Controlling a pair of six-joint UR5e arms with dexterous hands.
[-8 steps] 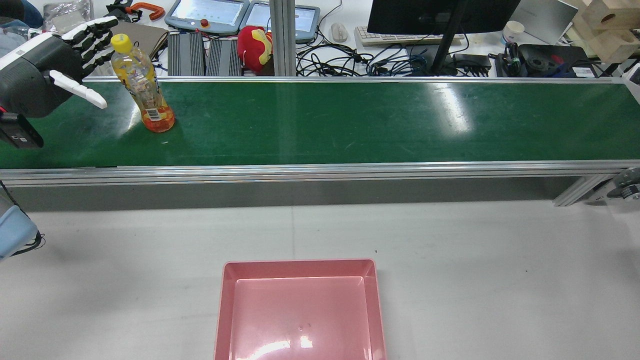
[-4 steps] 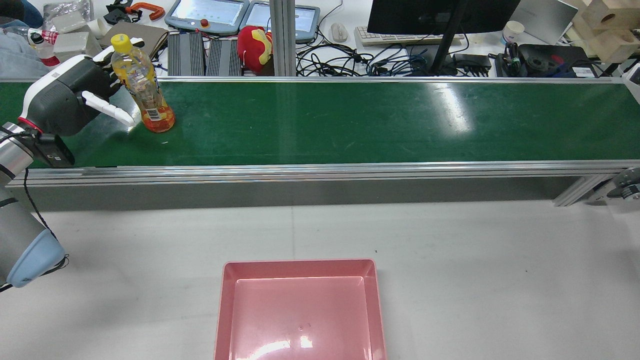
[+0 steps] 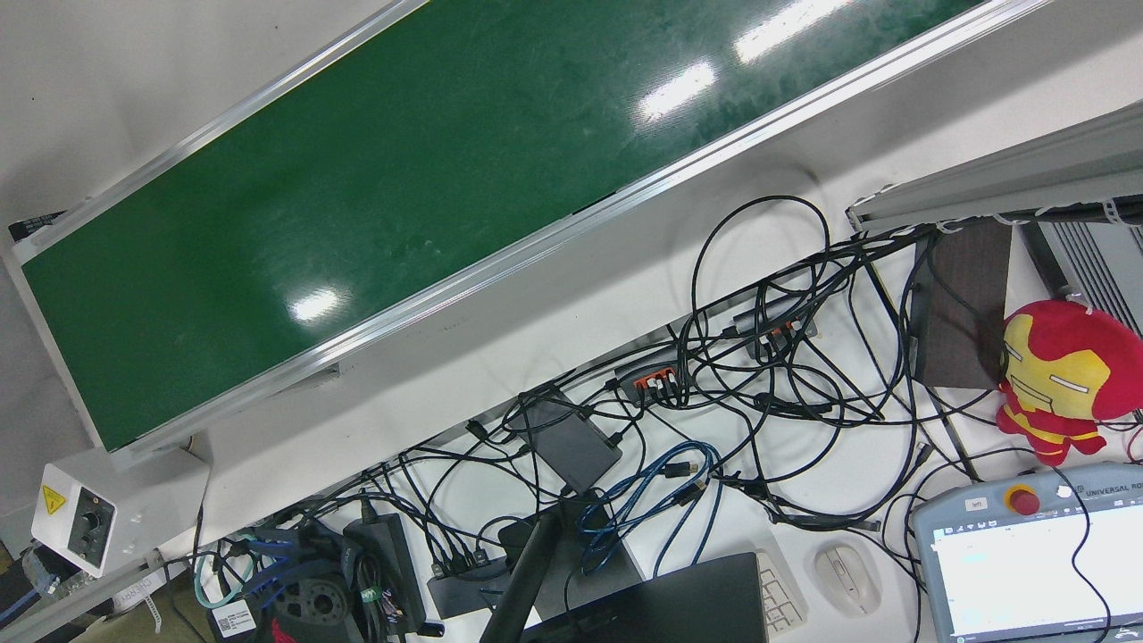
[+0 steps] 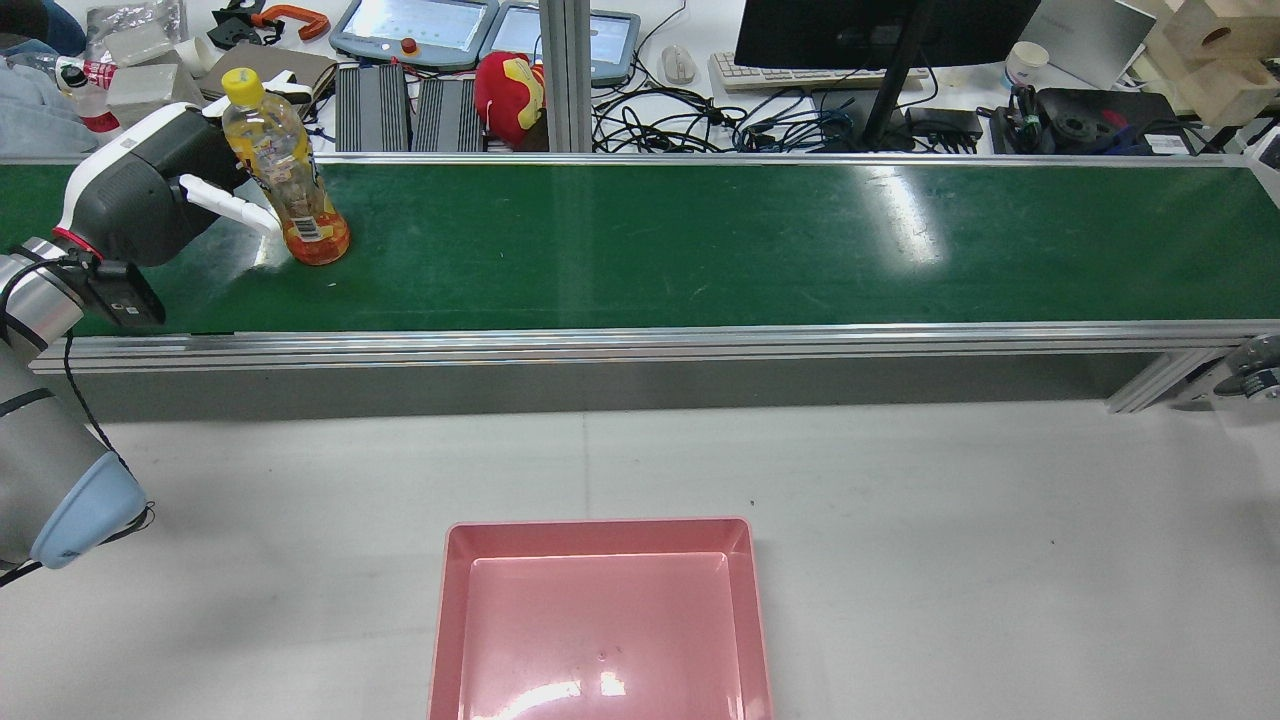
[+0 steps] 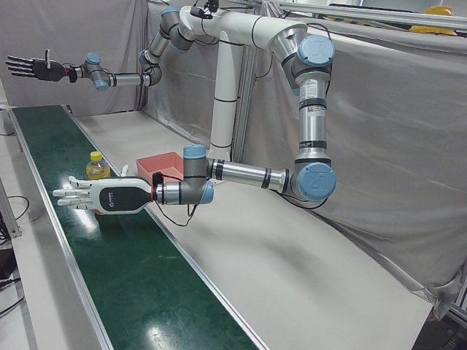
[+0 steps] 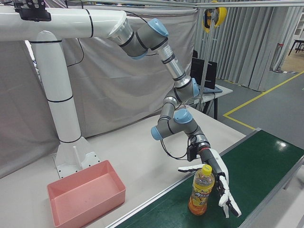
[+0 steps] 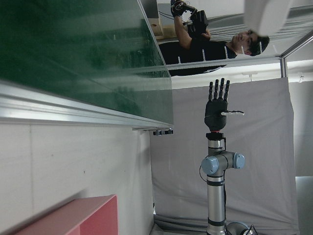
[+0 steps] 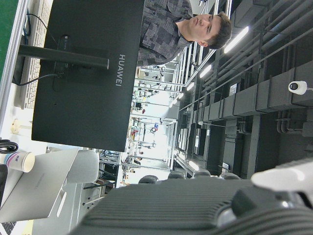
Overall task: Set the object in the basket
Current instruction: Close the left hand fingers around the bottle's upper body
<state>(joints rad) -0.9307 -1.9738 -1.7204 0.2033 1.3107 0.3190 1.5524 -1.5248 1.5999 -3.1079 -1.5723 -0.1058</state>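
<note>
**Left hand at the bottle, tray waiting**

While you are looking down from the rear, the pink basket (image 4: 600, 620) is sitting empty nearest you on the pale grey table (image 4: 950, 520). Beyond it the green conveyor belt (image 4: 700, 245) is running across the station, carrying the upright yellow-capped bottle (image 4: 285, 170) near its left end. Your left hand (image 4: 165, 185) is reaching beside the bottle with fingers spread, gripping nothing. Your right hand (image 5: 33, 68) is hanging splayed at the belt's far end. Behind the belt, cables and a monitor (image 4: 880, 30) are crowding the desk.
</note>
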